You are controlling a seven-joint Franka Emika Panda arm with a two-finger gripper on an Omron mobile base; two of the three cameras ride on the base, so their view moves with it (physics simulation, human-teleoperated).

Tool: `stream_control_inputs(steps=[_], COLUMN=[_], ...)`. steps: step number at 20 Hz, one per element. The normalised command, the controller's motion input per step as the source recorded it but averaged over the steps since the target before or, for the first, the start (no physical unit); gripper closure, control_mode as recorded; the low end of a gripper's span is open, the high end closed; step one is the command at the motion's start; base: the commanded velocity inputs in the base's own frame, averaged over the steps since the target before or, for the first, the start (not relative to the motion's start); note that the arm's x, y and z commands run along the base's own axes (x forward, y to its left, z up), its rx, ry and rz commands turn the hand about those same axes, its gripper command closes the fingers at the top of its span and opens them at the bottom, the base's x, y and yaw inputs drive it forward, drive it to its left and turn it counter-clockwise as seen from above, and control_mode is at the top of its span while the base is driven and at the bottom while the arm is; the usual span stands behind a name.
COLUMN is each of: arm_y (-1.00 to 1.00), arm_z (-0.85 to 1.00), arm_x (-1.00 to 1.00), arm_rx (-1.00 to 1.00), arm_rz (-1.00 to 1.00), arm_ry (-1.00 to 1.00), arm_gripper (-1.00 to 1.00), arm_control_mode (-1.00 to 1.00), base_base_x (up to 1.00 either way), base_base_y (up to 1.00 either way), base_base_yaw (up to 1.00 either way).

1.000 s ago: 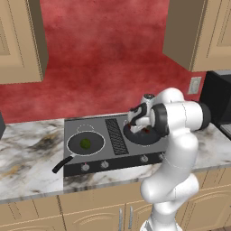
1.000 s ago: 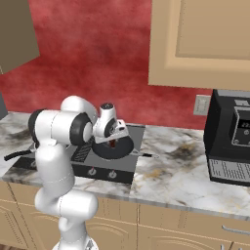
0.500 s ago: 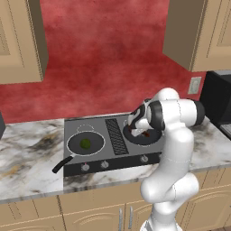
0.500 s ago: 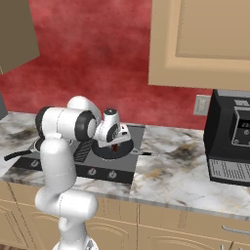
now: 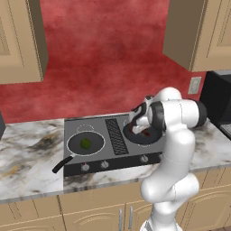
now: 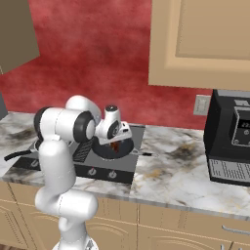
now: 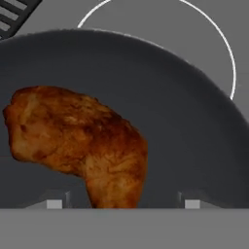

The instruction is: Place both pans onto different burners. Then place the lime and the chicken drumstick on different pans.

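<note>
Low already a second ago, the gripper has only shifted slightly at the right-hand pan, and the chicken drumstick lies on the pan floor under it. And the jaws stand spread: in the hand view the two finger tips sit far apart at the bottom, with the drumstick's narrow end running down between them and touching neither as far as one can see.

Biggest first. The marble counter runs across both base views, red wall behind, pale cabinets above. On it sits the dark cooktop, a ribbed grille down its middle and knobs along the front edge. To the far right of the counter stands a black coffee machine.

Now the pans. The left pan rests on the front left burner, its long black handle reaching off toward the counter's front edge. The right pan sits on the burner across the grille, partly behind the robot's wrist. In the hand view its dark floor spreads wide, with a white burner ring showing past its rim.

Smallest last. The lime lies in the middle of the left pan. The drumstick, browned and glossy, peeks out red-brown under the hand in the right base view.
</note>
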Motion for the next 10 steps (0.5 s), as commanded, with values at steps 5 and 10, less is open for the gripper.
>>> stream_control_inputs(steps=[5, 10], arm_y=[0.00, 0.00], arm_z=[0.70, 0.82], arm_x=[-0.06, -0.21], arm_rx=[0.00, 0.00], arm_rz=[0.00, 0.00], arm_ry=[0.00, 0.00], arm_gripper=[-1.00, -1.00], arm_control_mode=[-1.00, -1.00], base_base_x=[0.00, 0.00], base_base_y=[0.00, 0.00], base_base_yaw=[0.00, 0.00])
